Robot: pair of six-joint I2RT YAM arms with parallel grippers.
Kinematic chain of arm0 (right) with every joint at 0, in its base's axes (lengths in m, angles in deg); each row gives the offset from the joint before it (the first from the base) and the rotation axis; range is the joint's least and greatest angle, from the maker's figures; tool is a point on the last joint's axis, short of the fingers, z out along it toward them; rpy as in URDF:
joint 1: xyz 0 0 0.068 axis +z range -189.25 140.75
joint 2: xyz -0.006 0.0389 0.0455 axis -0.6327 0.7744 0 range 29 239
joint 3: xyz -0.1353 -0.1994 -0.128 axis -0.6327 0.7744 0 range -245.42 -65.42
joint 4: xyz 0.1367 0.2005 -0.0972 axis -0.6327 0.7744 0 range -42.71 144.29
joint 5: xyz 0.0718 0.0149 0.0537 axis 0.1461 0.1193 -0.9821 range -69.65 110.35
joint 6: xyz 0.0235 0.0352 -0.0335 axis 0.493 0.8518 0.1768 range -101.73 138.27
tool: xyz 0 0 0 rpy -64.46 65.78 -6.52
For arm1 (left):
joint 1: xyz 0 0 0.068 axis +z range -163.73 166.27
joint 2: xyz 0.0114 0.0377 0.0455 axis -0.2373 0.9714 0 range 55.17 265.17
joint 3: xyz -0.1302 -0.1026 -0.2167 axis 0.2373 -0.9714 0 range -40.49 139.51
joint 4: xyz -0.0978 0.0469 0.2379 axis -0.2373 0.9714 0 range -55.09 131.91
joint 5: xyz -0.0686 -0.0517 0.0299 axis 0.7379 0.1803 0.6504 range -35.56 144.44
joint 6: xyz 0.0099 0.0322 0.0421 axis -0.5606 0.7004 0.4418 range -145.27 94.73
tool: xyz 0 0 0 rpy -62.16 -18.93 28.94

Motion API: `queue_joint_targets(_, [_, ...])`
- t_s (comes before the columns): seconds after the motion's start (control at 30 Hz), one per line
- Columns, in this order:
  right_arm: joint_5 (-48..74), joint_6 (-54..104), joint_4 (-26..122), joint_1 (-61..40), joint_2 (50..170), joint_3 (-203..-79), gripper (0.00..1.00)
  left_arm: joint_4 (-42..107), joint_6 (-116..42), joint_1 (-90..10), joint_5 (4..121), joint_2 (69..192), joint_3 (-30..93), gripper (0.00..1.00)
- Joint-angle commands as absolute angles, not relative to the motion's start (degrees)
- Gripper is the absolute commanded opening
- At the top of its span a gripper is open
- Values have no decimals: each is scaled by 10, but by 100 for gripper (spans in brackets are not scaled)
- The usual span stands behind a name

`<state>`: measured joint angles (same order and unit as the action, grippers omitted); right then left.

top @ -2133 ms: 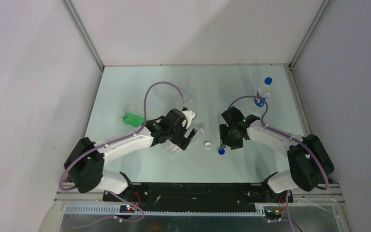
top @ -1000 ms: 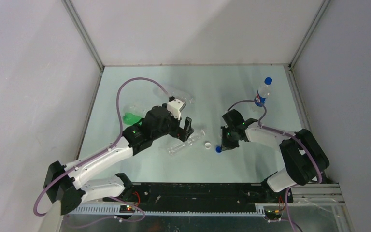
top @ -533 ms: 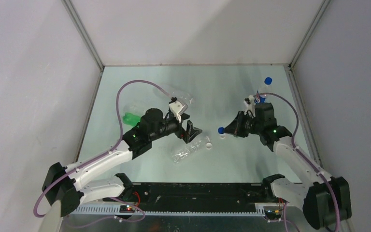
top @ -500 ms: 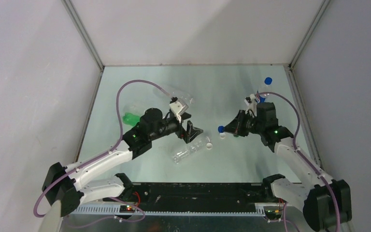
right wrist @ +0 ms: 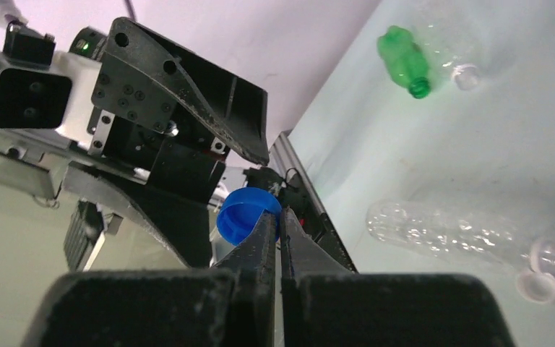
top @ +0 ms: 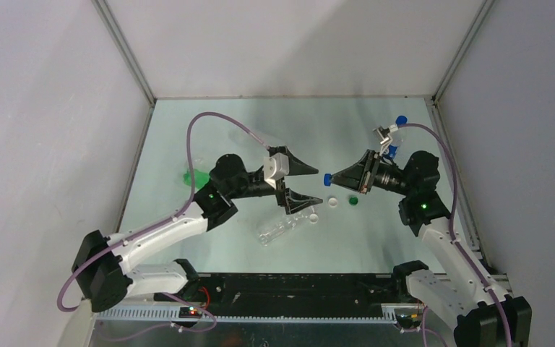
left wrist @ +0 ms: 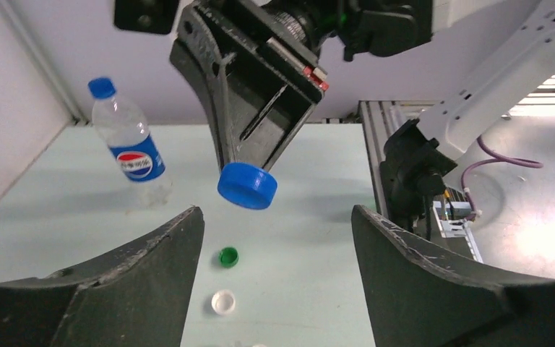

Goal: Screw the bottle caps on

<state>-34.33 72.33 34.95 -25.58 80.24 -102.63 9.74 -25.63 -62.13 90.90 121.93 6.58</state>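
Bench: Pepsi bottle upright far right; clear bottle lying near centre. Left fingers wide, empty, above bench. Right fingers pinch blue cap, airborne opposite. Green cap, white cap loose below.

Left arm and right arm share one build — white shells, black joint housings, a small green light on each. A lilac cable loops over each arm. The left tool and right tool have black wedge-shaped fingers — the plates dotted with screws.
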Motion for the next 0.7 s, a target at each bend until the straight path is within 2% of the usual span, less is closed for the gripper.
queue_joint_targets(0.0, [-409, 759, 259, -254, 792, -1030, 0, 40, -237, -632, 969, 1235, 102, 78])
queue_joint_targets(0.47, [-432, 770, 227, -241, 792, -1030, 0, -4, -262, -640, 983, 1271, 120, 52])
queue_joint_targets(0.57, [-430, 762, 237, -241, 793, -1030, 0, -5, -268, -640, 982, 1274, 121, 27])
queue_joint_targets(0.67, [-430, 756, 245, -241, 794, -1030, 2, -7, -281, -640, 979, 1276, 122, 19])
